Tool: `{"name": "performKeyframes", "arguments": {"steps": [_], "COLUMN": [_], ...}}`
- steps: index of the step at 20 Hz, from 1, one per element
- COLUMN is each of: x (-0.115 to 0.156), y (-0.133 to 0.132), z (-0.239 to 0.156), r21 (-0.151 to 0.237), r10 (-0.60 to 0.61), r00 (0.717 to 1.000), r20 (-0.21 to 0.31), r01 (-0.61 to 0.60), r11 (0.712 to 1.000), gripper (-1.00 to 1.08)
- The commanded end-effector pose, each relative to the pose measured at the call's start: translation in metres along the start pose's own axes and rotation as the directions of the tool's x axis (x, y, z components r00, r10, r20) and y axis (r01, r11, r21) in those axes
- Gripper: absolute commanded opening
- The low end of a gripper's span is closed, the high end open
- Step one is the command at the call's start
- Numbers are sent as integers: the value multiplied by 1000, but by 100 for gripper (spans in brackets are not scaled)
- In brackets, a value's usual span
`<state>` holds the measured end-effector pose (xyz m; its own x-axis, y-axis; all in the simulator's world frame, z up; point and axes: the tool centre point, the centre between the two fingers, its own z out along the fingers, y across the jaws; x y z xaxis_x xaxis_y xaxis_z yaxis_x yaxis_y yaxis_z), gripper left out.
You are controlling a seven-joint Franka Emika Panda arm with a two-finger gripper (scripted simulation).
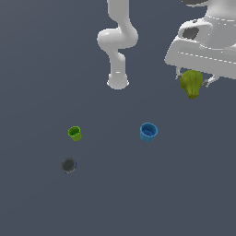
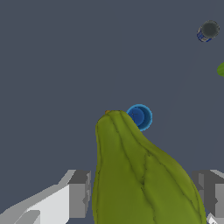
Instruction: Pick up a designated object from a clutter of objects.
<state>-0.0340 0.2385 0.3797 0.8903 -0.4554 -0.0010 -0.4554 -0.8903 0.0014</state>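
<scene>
I am watching the hand [image 1: 192,82] holding the olive pear [image 1: 191,83] well above the bench [image 1: 115,198], the fingers [image 2: 78,192] pressing in on either side of its broad bulb. The pear is hanging straight below the hand, its long axis running in line with the hand's own axis, with the narrow stem end pointing away from the wrist and down toward the bench. In the wrist view that stem tip is lining up just beside the blue cup [image 2: 140,117], which is sitting on the bench far beneath it, not touching it. In the exterior view the green cup [image 1: 75,133] and the can with the dark grey top [image 1: 68,165] are resting well apart from the pear, off toward that view's left. I am judging the pick as essentially made, so any coming move only needs to keep the grip steady.
</scene>
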Motion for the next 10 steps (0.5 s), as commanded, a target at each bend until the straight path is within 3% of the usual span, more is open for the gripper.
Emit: {"name": "performKeyframes", "arguments": {"steps": [1,10], "x": [-1,-1], "y": [-5,-7], "z": [-6,-8], "r21": [1,2], "r10": [1,1], "r00": [1000,1000], "r20": [-1,-1], "r01": [-1,-1], "r11": [1000,1000], "gripper": [-100,-100]}}
